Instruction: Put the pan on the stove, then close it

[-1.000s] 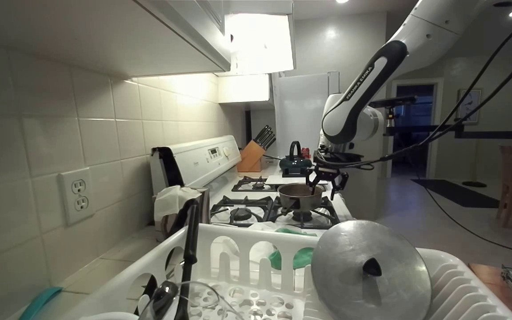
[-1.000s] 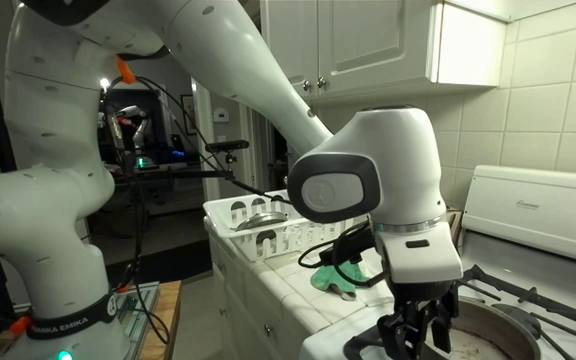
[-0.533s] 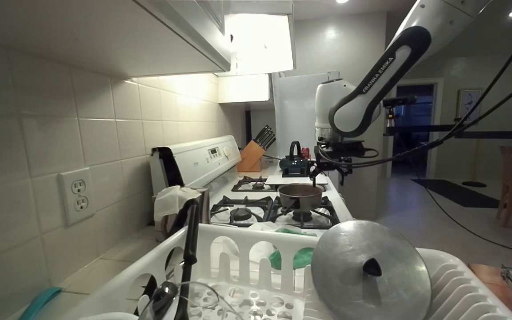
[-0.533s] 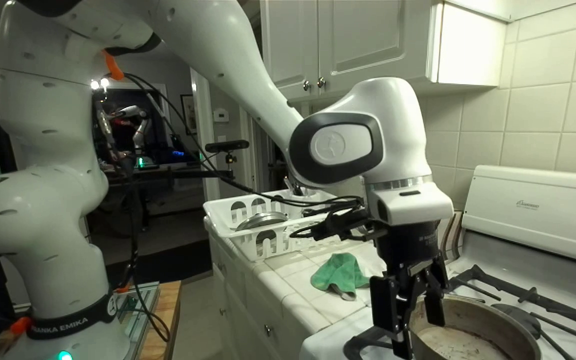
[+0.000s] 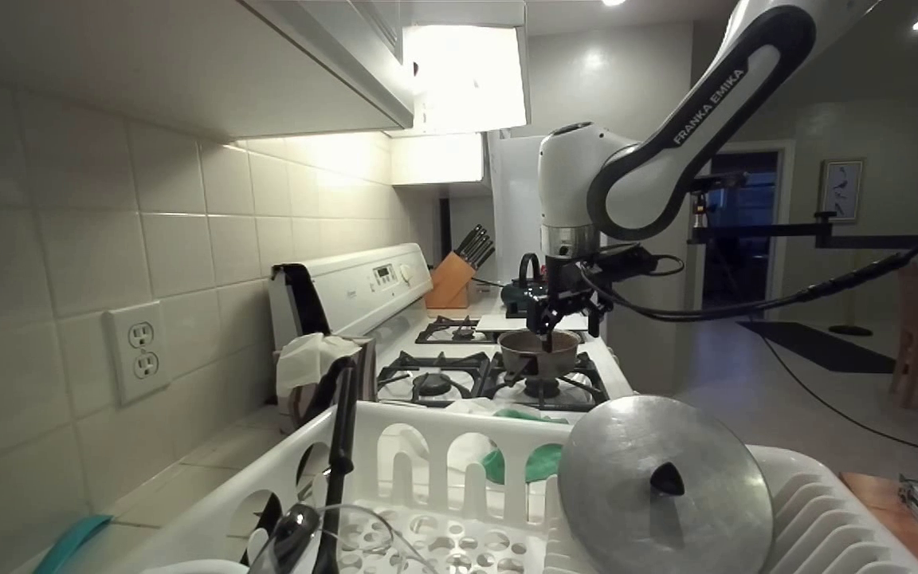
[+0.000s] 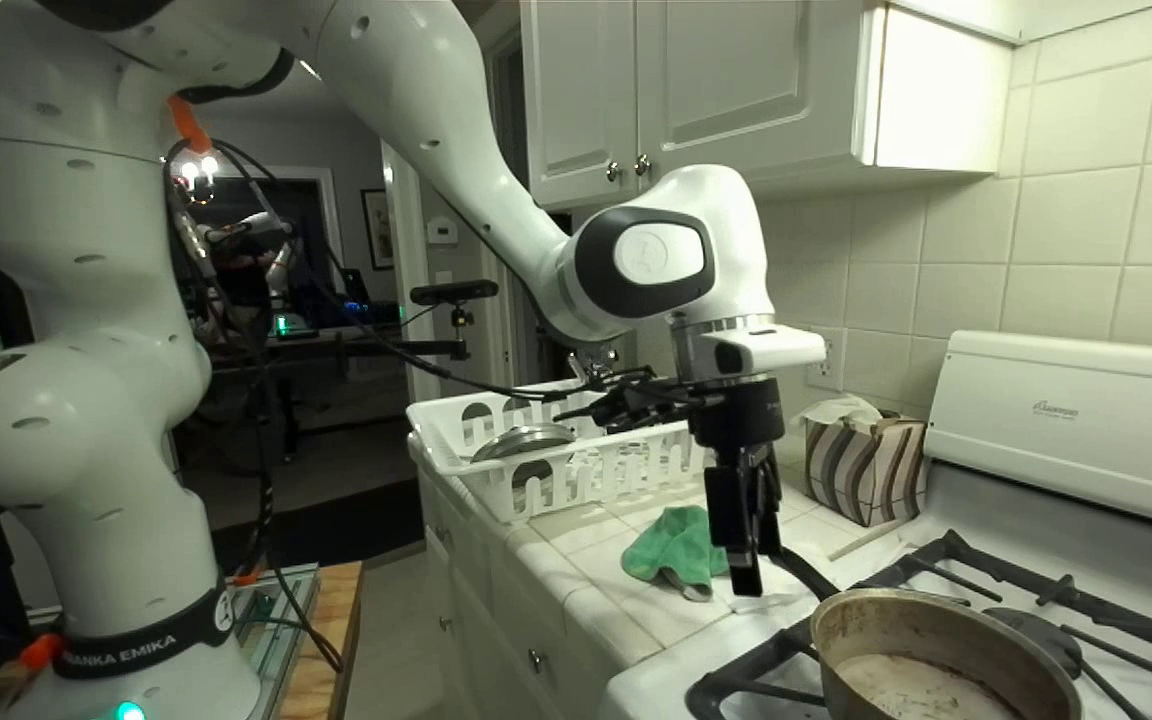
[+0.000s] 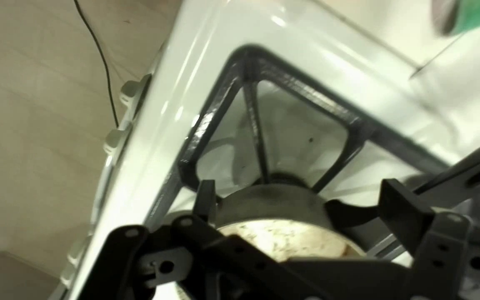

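I assess step one, placement, as complete: the round grey-brown metal pan (image 6: 946, 660) sits upright on the black cast-iron burner grate (image 7: 211, 121) of the white gas stove (image 6: 1076, 440), at the front position nearest the white-tiled bench (image 6: 601, 610). Its black handle (image 6: 806, 572) points toward the bench. The black two-finger gripper (image 7: 300, 198) hangs near the handle; the wrist view shows its fingers (image 7: 404, 214) well apart, with nothing clamped between them. Step two, closing, is outstanding: the pan's mouth is uncovered. I take the round silver-coloured metal lid (image 5: 626, 510) with a black knob (image 5: 667, 479) to be the intended cover; it rests tilted in the white plastic slotted dish rack (image 5: 437, 434) on the bench, well apart from the pan. To finish, I need to route the gripper to the rack, grasp the knob, lift the lid clear and lower it level onto the rim. Caution: the tilt probably requires an angled approach, and an off-centre grip may let the lid swing.
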You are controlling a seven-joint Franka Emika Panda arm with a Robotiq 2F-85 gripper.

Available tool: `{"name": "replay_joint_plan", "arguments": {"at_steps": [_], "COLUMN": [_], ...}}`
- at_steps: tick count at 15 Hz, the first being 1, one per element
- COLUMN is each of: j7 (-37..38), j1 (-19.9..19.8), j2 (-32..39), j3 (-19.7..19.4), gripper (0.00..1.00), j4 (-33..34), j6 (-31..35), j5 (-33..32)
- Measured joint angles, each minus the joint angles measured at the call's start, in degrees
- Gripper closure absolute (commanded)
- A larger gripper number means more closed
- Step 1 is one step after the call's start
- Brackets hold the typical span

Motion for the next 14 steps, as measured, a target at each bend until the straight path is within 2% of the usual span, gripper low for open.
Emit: {"name": "replay_joint_plan", "arguments": {"at_steps": [3,6,9,14], "j7": [-6.3,-13.6,-22.5,-22.8], "j1": [0.6,1.0,1.0,0.9], "j2": [-1.1,-2.2,-4.9,-5.1], "j3": [5.6,9.3,11.1,11.2], "gripper": [0.0,0.0,0.0,0.0], "j4": [-1.4,-2.7,-4.8,-4.9], "j6": [-1.8,-5.5,-10.8,-11.1], "j5": [3.6,5.7,6.7,6.7]}}
